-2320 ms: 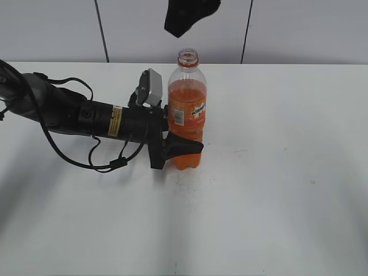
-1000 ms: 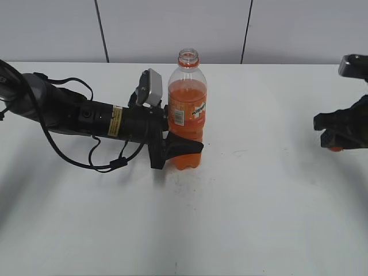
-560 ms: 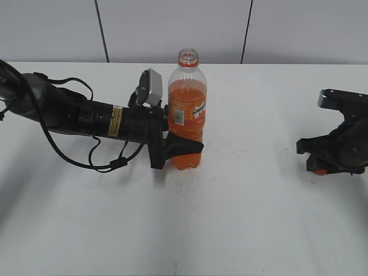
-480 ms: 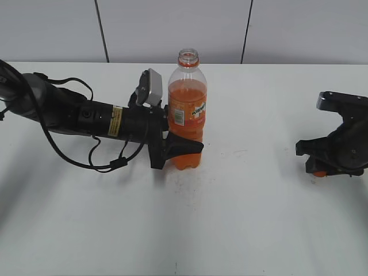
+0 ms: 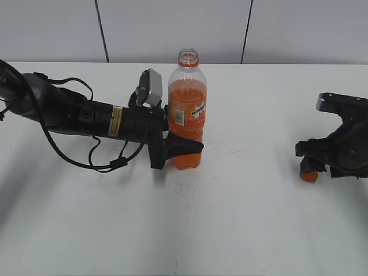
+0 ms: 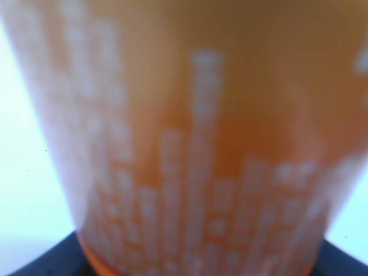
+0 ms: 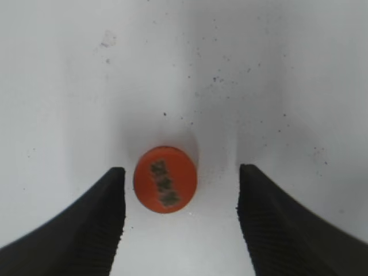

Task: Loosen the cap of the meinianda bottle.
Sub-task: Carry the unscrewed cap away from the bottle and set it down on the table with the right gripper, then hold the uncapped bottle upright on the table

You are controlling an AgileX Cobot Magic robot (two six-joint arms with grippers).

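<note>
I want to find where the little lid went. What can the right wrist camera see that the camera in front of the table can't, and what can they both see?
Only the right wrist view shows the dark mark on top of the small round orange plastic cap and the open gap either side of it. Only the exterior view shows the tall clear plastic bottle of orange drink, its mouth open, gripped low down by the left hand. Both show the cap lying on the white table under the open right hand.

Meinianda bottle (image 5: 187, 109), upright, frame ctr, uncapped, mostly full orange drink, cap (image 7: 165, 179) flat on table, far right.
</note>
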